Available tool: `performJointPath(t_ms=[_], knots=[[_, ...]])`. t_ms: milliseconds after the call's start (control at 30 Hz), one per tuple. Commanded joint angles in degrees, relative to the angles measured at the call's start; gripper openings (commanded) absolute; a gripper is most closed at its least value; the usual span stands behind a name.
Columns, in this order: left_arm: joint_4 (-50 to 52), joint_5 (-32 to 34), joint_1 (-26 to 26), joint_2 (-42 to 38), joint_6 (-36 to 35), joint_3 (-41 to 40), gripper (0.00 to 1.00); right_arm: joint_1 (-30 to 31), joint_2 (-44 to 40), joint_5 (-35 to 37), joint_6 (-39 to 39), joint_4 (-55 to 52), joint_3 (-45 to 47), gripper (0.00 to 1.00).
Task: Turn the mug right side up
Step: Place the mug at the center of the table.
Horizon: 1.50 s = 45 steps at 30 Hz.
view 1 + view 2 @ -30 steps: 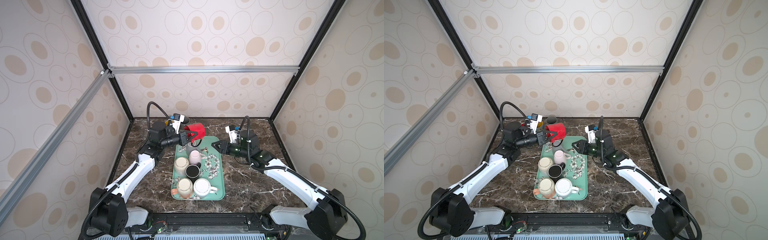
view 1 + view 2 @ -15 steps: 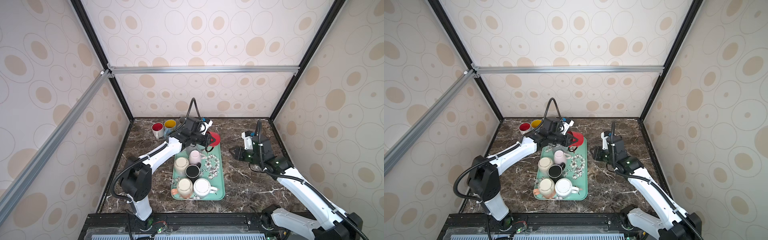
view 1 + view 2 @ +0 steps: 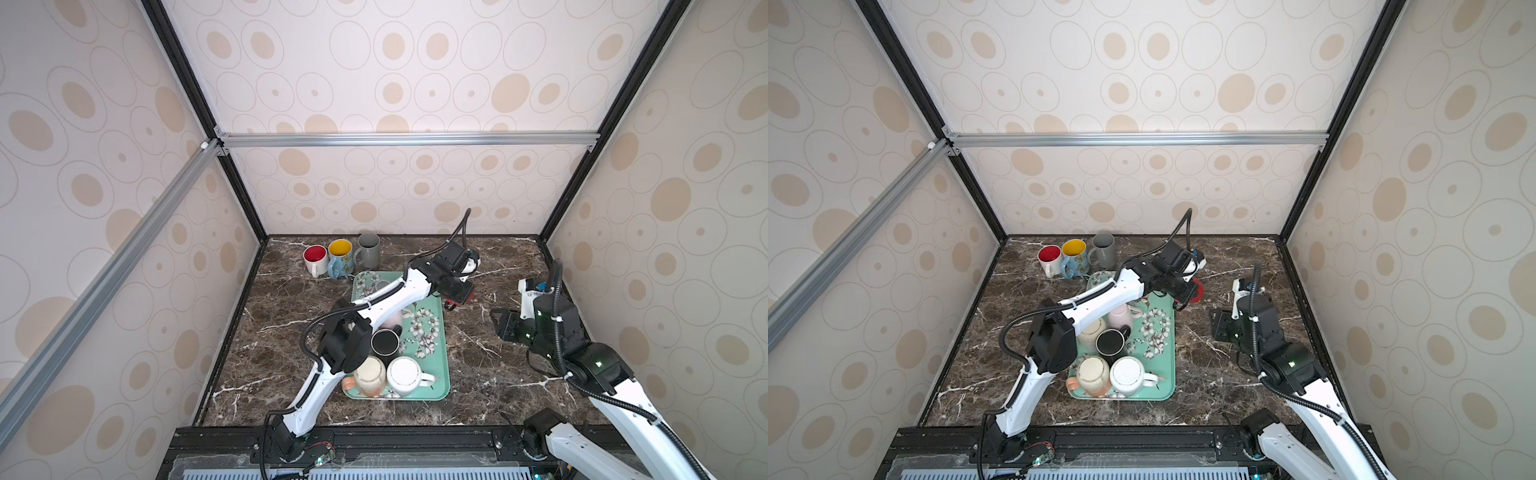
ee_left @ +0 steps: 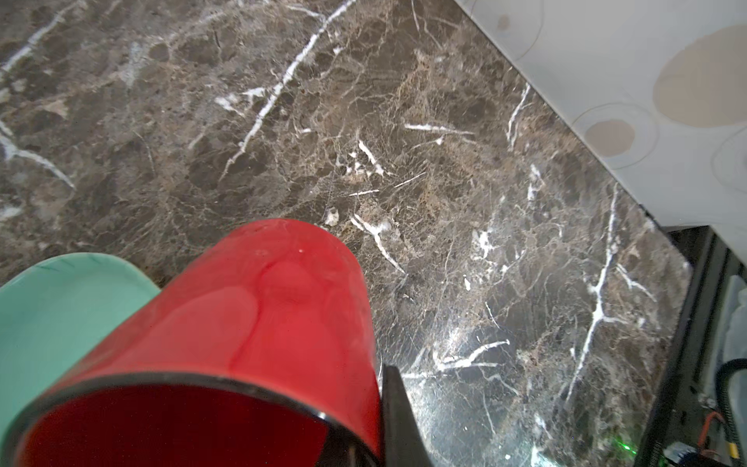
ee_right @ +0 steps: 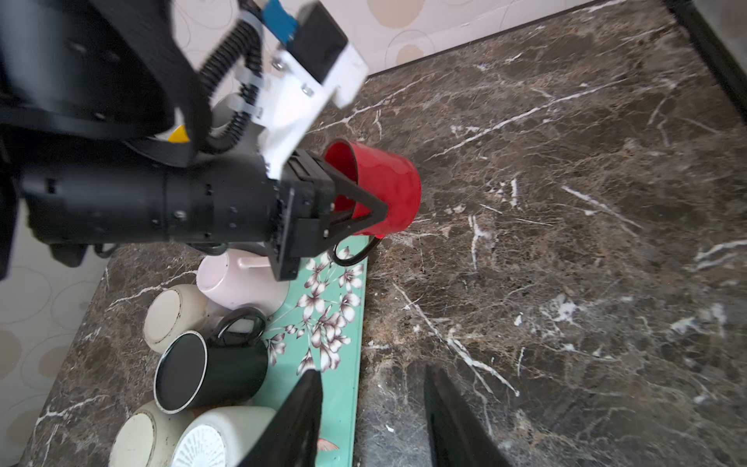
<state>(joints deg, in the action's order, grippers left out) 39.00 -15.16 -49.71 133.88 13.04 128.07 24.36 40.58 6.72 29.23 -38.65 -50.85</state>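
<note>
The red mug (image 5: pixel 384 190) is tilted on its side, its mouth turned back toward my left gripper (image 5: pixel 376 210), which is shut on its rim. One finger (image 4: pixel 398 404) lies against the outer wall and the other is inside the mug. The black handle hangs underneath. In both top views the mug (image 3: pixel 467 293) (image 3: pixel 1197 290) is just past the far right corner of the green floral tray (image 3: pixel 440 374), low over the marble. I cannot tell if it touches. My right gripper (image 5: pixel 372 376) (image 3: pixel 498 324) is open and empty, right of the tray.
Several mugs stand upside down on the tray (image 5: pixel 347 323): pink (image 5: pixel 238 283), black (image 5: pixel 210 364), cream and white. Three upright mugs stand at the back left: red-lined (image 3: pixel 314 257), yellow-lined (image 3: pixel 340 257), grey (image 3: pixel 369 249). The left arm stretches across the tray.
My left arm has swung the red mug from the tray's far left side to beyond its right corner. My right arm has pulled back to the right, its jaws slightly wider.
</note>
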Motion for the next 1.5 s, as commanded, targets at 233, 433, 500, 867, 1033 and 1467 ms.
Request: performJointPath(t_ms=[233, 433, 500, 867, 1033, 1467], knots=[[7.3, 9.7, -4.7, 5.9, 1.0, 11.8, 0.0, -0.2, -8.1, 7.2, 0.3, -5.1, 0.3, 0.46], [9.2, 15.6, -6.6, 7.1, 3.2, 11.9, 0.0, -0.2, -10.0, 7.9, 0.6, -5.0, 0.6, 0.46], [9.9, 16.9, -7.0, 7.4, 3.9, 12.0, 0.0, -0.1, -10.0, 7.9, 0.6, -4.9, 0.6, 0.46], [11.8, 17.4, -7.2, 9.3, 4.8, 12.5, 0.01, -0.1, -9.9, 7.3, 0.8, -4.9, 0.6, 0.47], [11.9, 17.3, -7.2, 10.2, 4.6, 12.5, 0.04, -0.1, -9.0, 6.8, 0.9, -4.6, 0.3, 0.47], [12.1, 16.7, -7.2, 9.6, 3.9, 14.6, 0.3, -0.2, -7.4, 4.8, 2.4, -3.6, 0.4, 0.47]])
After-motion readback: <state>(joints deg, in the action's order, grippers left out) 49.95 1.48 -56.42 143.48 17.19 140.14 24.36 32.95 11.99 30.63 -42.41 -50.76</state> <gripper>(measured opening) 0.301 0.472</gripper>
